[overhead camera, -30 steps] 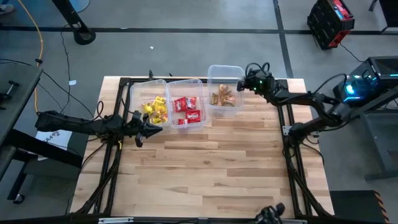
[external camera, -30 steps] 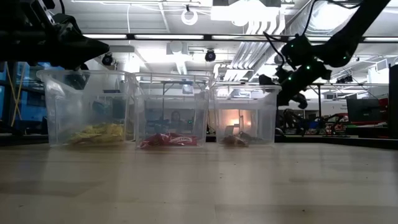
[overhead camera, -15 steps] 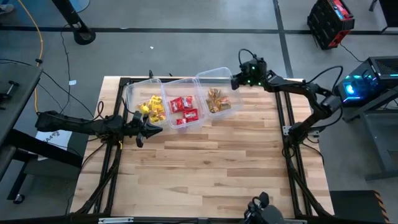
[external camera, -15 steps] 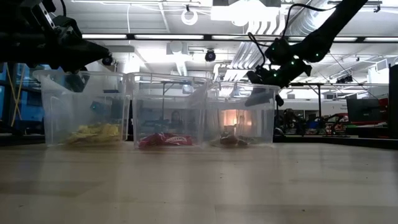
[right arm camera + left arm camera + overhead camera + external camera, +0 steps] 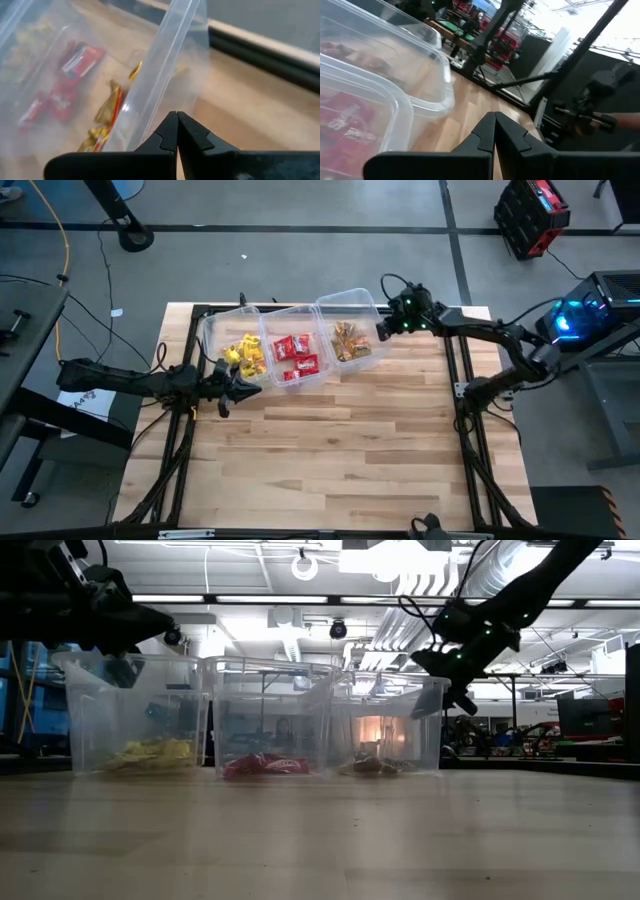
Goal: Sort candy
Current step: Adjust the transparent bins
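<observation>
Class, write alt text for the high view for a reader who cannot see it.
Three clear tubs sit in a row on a wooden table, holding yellow candy, red candy and brown-gold candy. The shut right gripper is beside the brown-gold tub; the shut left gripper is near the yellow one.

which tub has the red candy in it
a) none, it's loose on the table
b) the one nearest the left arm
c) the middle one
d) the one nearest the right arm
c: in the high view the red candy lies in the middle tub, with the yellow candy in the tub on the left arm's side and the brown-gold candy in the tub on the right arm's side.
</observation>
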You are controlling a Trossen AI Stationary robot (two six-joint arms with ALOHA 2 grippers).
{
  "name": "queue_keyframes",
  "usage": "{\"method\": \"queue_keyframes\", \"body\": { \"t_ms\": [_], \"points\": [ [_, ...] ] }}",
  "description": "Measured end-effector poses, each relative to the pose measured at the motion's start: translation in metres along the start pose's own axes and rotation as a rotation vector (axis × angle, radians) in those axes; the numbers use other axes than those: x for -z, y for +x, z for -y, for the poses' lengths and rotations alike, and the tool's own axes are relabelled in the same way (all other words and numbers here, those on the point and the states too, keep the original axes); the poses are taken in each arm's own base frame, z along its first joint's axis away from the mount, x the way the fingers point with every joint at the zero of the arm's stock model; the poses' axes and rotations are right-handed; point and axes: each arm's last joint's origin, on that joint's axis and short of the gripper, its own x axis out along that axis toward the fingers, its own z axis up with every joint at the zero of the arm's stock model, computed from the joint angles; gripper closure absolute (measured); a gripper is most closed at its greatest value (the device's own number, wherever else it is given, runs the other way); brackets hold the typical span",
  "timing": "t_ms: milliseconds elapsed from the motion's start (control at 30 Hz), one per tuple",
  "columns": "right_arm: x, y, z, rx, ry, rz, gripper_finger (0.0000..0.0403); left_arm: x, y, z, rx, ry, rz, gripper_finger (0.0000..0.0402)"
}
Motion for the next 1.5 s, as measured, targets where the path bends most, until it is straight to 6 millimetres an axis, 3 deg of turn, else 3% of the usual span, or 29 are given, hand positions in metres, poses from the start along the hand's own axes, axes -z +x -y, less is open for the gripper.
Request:
{"method": "queue_keyframes", "body": {
  "t_ms": [300, 500, 667, 1000, 1500],
  "points": [
    [0.037, -0.024, -0.019, -0.004, 0.052, 0.011, 0.0403, -0.006, -0.001, 0.009, 0.183, -0.076, 0.000, 0.0401],
    [0.059, -0.028, -0.033, -0.005, 0.084, -0.006, 0.0403, -0.010, -0.001, 0.012, 0.207, 0.037, 0.042, 0.0401],
    [0.073, -0.025, -0.048, -0.021, 0.091, -0.030, 0.0403, -0.011, -0.001, 0.012, 0.209, 0.027, 0.043, 0.0401],
    [0.089, -0.025, -0.079, -0.045, 0.105, 0.011, 0.0403, -0.013, -0.002, 0.016, 0.315, -0.021, 0.026, 0.0401],
    [0.117, -0.033, -0.118, -0.136, 0.091, -0.034, 0.0403, -0.013, -0.002, 0.016, 0.315, -0.018, 0.025, 0.0401]
  ]
}}
